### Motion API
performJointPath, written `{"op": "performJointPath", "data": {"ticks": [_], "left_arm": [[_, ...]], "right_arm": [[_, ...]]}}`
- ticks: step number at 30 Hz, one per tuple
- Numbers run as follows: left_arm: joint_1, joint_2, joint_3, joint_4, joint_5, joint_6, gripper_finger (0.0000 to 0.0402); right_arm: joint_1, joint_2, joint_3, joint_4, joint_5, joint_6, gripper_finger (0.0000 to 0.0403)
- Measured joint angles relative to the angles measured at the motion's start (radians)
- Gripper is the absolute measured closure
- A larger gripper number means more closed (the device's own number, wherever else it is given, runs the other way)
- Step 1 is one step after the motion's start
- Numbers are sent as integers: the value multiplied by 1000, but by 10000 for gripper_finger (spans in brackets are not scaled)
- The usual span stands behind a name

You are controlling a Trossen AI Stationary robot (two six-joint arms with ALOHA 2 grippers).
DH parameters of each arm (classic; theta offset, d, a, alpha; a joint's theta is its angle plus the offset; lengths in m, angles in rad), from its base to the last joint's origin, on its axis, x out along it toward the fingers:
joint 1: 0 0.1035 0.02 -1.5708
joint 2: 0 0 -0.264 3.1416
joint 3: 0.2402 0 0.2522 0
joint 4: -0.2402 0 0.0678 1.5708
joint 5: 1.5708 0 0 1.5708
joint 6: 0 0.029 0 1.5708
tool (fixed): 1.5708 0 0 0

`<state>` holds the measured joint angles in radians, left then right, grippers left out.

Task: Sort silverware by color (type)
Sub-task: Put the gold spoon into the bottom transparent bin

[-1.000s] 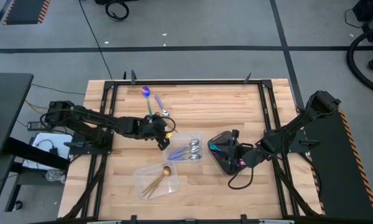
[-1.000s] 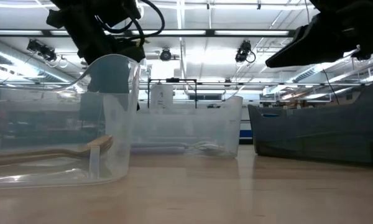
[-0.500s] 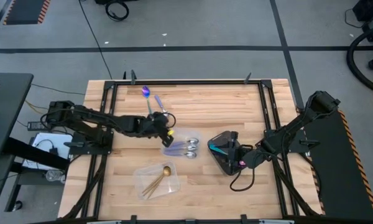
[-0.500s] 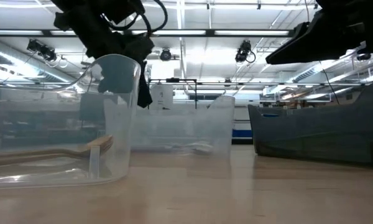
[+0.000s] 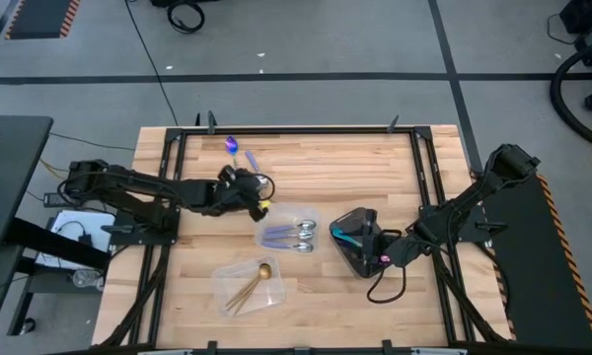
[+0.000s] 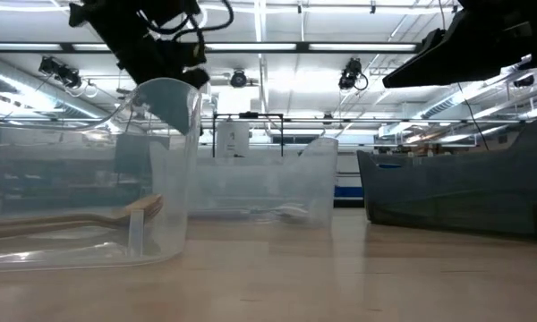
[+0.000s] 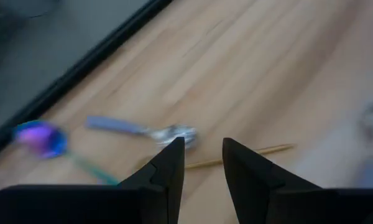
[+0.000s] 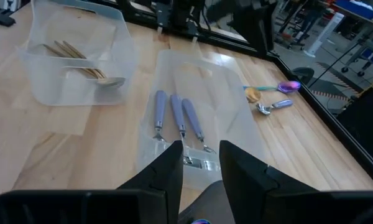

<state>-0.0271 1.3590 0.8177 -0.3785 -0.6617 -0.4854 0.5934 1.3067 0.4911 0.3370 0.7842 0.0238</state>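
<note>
Three lilac-handled silver utensils (image 5: 294, 233) already lie in the clear plastic container (image 5: 273, 238) at mid bench in the high view, and gold utensils (image 5: 251, 284) sit in a second clear tub (image 5: 227, 291) nearer the front edge. You still have loose pieces near the far edge of the wooden bench (image 5: 326, 158): an iridescent purple-blue spoon (image 5: 232, 146), a lilac-handled piece (image 5: 252, 161) and something small and gold by the left end effector (image 5: 245, 187). The dark tray (image 5: 355, 242) by the right end effector (image 5: 380, 254) holds teal and purple items. Judged from that, sorting is well past half, not finished.

Low view: gold handles (image 6: 80, 220) rest in the near tub (image 6: 174, 179); the left arm hangs above it, so you can't read its fingers here.

Left wrist view: your left end effector (image 7: 202, 163) shows its fingers (image 7: 169, 165) slightly spread with nothing between them, hovering over the silver piece with lilac handle (image 7: 140, 129), a thin gold stick (image 7: 239, 157) and the purple spoon (image 7: 40, 137).

Right wrist view: the right end effector (image 8: 199, 163) is parted a little, empty, waiting over the tray edge, facing the container with three lilac-handled pieces (image 8: 177, 118), the gold tub (image 8: 81, 62) and the loose spoons (image 8: 276, 93) beyond.
</note>
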Motion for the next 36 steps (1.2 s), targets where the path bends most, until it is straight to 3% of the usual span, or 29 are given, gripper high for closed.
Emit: {"op": "performJointPath", "data": {"ticks": [3, 9, 23, 27, 31, 36], "left_arm": [[44, 8, 0, -71, -5, -36, 285], [109, 40, -2, -68, 170, -62, 285], [74, 163, -1, 52, 381, -22, 285], [62, 164, -1, 44, 357, 47, 285], [88, 164, -1, 31, 335, 230, 285], [170, 164, -1, 31, 430, 471, 285]], "right_arm": [[0, 0, 0, 0, 0, 1, 288], [0, 0, 0, 0, -46, -10, 288], [0, 0, 0, 8, -75, -17, 288], [0, 0, 0, 11, -78, -17, 289], [0, 0, 0, 18, -79, -17, 289], [0, 0, 0, 23, -99, -17, 289]]}}
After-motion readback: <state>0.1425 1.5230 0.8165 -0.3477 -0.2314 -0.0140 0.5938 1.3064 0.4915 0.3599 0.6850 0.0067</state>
